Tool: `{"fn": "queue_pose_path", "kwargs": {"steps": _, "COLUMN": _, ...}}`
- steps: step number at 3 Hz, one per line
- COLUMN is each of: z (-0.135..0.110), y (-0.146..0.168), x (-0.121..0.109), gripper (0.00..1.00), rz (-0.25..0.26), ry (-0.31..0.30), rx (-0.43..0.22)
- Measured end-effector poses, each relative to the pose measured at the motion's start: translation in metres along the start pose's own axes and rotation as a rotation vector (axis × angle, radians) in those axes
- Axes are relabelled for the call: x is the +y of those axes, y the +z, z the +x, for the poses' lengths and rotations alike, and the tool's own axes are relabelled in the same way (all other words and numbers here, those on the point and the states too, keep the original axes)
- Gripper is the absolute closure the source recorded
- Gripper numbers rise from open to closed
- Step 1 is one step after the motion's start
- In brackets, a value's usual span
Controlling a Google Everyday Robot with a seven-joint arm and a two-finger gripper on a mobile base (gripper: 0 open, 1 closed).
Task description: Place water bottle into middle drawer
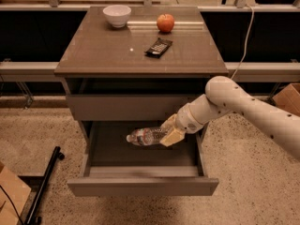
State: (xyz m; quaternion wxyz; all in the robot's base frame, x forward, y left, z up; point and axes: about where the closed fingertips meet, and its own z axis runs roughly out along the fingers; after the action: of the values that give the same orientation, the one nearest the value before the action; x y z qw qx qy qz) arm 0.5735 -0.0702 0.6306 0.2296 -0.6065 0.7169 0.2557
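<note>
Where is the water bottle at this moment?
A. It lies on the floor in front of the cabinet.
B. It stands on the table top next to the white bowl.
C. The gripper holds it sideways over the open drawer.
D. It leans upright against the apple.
C: the gripper is closed on the water bottle, which lies sideways over the dark tray of the pulled-out middle drawer.

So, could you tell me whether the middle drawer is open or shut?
Open: the middle drawer is pulled out, tray exposed; the gripper holds the water bottle sideways above it.
</note>
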Motion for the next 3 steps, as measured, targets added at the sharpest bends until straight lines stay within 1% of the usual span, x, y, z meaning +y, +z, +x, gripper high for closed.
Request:
{"fn": "queue_pose_path", "kwargs": {"steps": 1, "z": 0.023, "y": 0.030, "x": -0.012, "gripper": 1.00, "rz": -0.005, "ry": 0.033, "rx": -0.007}}
{"fn": "queue_pose_path", "kwargs": {"steps": 2, "z": 0.047, "y": 0.056, "x": -0.019, "gripper": 1.00, "rz": -0.024, "ry": 0.074, "rx": -0.011}}
{"fn": "queue_pose_path", "kwargs": {"steps": 3, "z": 0.065, "y": 0.074, "x": -0.029, "gripper": 1.00, "rz": -0.023, "ry": 0.109, "rx": -0.028}}
